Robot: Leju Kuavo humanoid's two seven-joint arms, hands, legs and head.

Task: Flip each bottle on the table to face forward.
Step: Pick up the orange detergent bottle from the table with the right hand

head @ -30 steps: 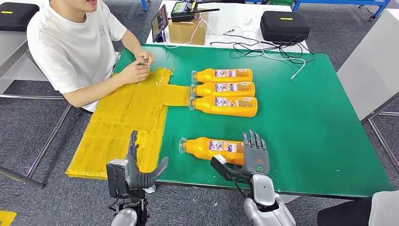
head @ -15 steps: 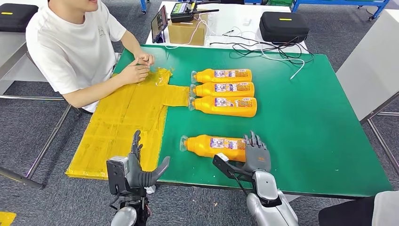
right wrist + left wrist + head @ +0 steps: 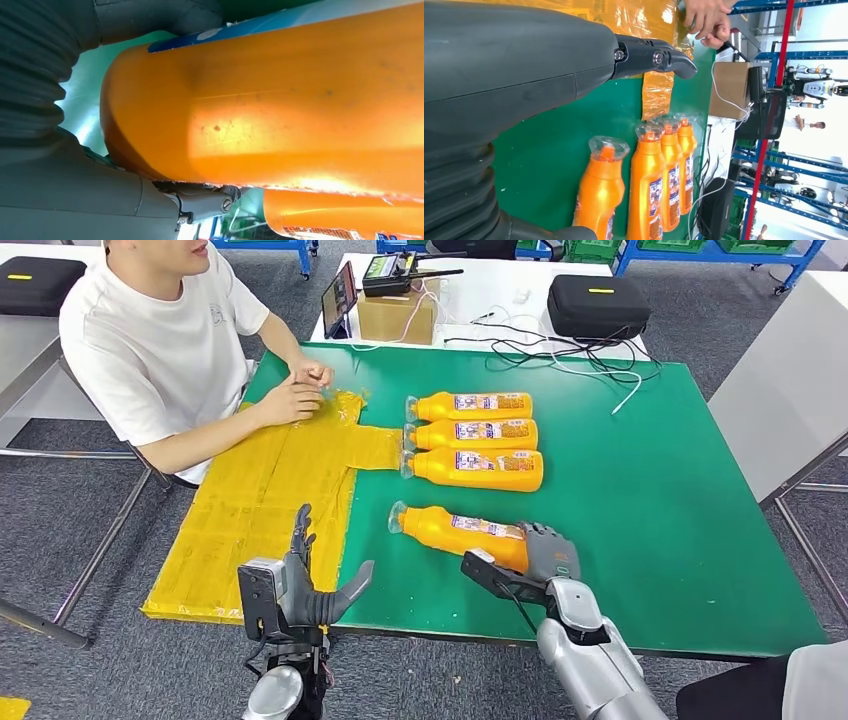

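Four orange bottles lie on their sides on the green table (image 3: 640,500). Three of them (image 3: 470,435) lie in a row at mid table, labels up, caps pointing left. The nearest bottle (image 3: 455,530) lies apart, toward the front edge and slightly slanted. My right hand (image 3: 548,555) grips its base end, fingers curled over the top and thumb underneath. The right wrist view has this bottle (image 3: 280,100) pressed close against the hand. My left hand (image 3: 300,585) hovers open at the front edge over the yellow sheet, holding nothing. In the left wrist view the left hand (image 3: 524,60) is apart from the nearest bottle (image 3: 599,195).
A yellow plastic sheet (image 3: 260,500) covers the table's left side. A person in a white shirt (image 3: 160,340) sits at the left with both hands on its far end. A cardboard box (image 3: 398,312), a black case (image 3: 598,305) and cables (image 3: 560,350) lie beyond the far edge.
My right hand's fingers went from spread behind the bottle to curled over its base. The nearest bottle has shifted slightly away from me and slanted. The left hand rose a little.
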